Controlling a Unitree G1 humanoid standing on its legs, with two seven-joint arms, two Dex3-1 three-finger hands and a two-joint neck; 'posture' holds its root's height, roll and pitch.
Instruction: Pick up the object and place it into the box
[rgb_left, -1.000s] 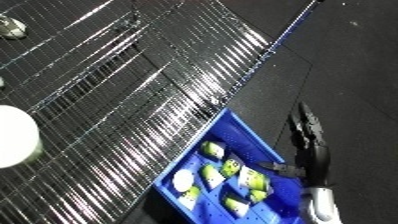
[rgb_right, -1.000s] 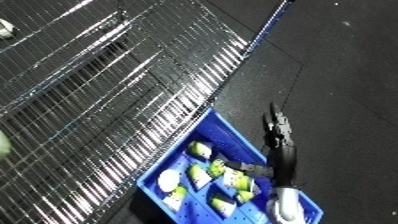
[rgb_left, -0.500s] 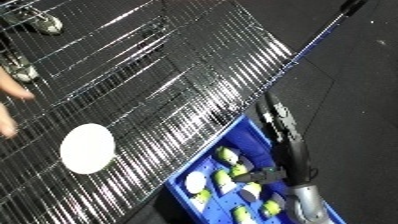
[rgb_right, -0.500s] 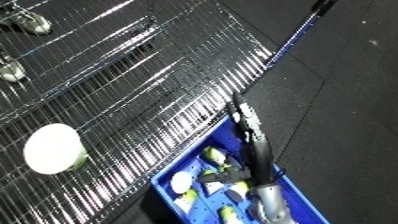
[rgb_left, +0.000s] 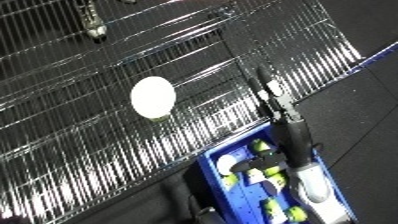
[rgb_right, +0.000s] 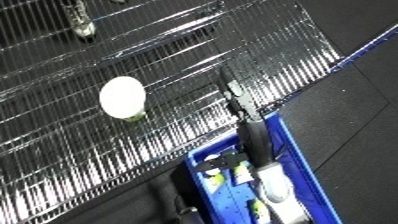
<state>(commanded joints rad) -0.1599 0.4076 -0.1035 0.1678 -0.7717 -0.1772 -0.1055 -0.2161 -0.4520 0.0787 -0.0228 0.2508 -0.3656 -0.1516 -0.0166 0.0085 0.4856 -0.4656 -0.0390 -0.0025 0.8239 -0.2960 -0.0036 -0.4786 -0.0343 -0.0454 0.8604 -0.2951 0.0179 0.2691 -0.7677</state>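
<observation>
The camera view has swung, so the whole scene sits differently in frame. The right hand (rgb_left: 269, 91), which a second ago hung over the dark floor beside the blue bin (rgb_right: 298, 162), now reaches out over the edge of the wire rack (rgb_left: 107, 75), fingers straight, forearm crossing above the bin. It now lies nearer the white round object (rgb_left: 152, 97).

The forearm hides part of the blue bin (rgb_left: 216, 161), whose lower end runs off the picture's edge.
</observation>
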